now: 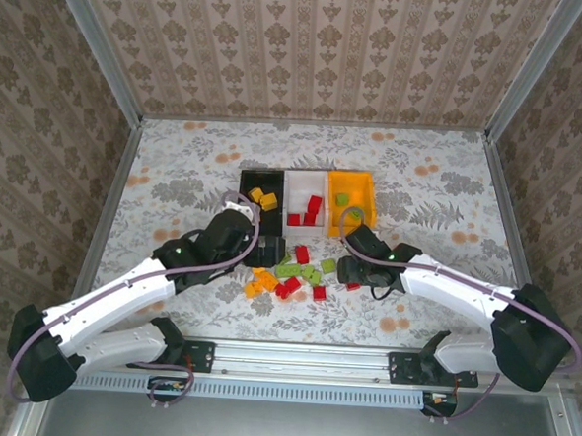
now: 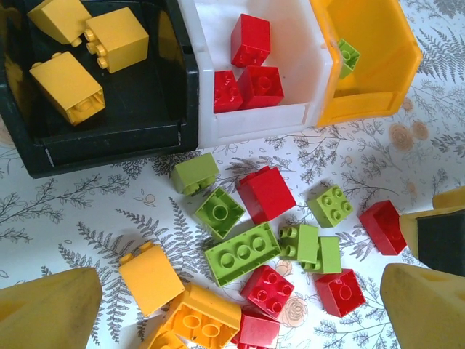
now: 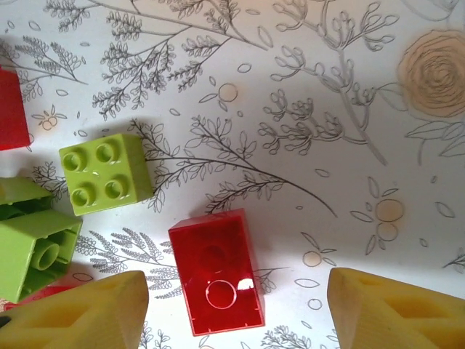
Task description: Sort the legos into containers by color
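Three joined bins stand at the table's middle: black, white and orange-yellow. In the left wrist view the black bin holds yellow bricks, the white bin red bricks, and the orange-yellow bin a green brick. A loose pile of legos lies in front. My left gripper hovers open over the pile. My right gripper is open, and a red brick lies upside down between its fingers.
A green brick sits studs-up just left of the red one, with another green brick beside the left finger. Patterned walls enclose the floral table. A yellow and black part of the right gripper shows at the pile's right.
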Robot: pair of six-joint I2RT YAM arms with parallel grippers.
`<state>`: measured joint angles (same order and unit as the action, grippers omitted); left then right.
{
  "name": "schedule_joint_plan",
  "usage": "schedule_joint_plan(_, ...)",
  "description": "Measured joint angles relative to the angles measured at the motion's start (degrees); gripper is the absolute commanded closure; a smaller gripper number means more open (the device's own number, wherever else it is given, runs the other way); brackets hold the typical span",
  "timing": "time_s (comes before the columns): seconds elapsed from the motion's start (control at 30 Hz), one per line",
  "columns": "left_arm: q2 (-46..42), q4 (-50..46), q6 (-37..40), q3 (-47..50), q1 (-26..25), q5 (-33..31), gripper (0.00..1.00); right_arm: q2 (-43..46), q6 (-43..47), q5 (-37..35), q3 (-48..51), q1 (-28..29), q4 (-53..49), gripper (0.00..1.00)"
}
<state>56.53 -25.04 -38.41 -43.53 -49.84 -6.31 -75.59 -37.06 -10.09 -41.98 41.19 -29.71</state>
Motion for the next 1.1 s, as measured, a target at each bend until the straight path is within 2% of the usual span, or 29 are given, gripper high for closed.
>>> schedule_joint_plan(0.17,-0.83,-0.42,-0.59,0.44,0.04,-0.33,0.00,-7.43,0.48,0.66,-0.74,0.00,0.63,0.40)
schedule_joint_plan(0.37,-2.56,-1.40,-0.72,1.05,0.44,-1.16,0.00,-9.44,-0.04,0.61,-0.74,0.00,0.68,0.65)
schedule_joint_plan(0.47,-3.65,-1.86,-1.09,1.95,1.09,-1.62,0.00,-9.33,0.15,0.52,-1.18,0.00,0.63,0.72)
schedule_joint_plan(0.6,-6.01,-2.78,-1.53,3.61,2.03,-1.95,0.00,-8.22,2.16,0.70,-5.60,0.02,-1.84,0.73)
schedule_joint_plan(0.77,-8.72,-4.44,-1.53,4.57,2.71,-2.60,0.00,-8.92,4.68,1.70,-19.91,0.59,-3.19,0.73)
schedule_joint_plan(0.9,-10.14,-6.03,-1.99,5.57,2.75,-2.73,0.00,-16.83,6.05,1.75,-33.55,0.74,-2.03,0.72)
schedule_joint_plan(1.1,-10.54,-6.95,-2.58,7.89,3.41,-2.51,0.02,-33.48,6.49,1.40,-48.24,-1.42,-2.27,0.70)
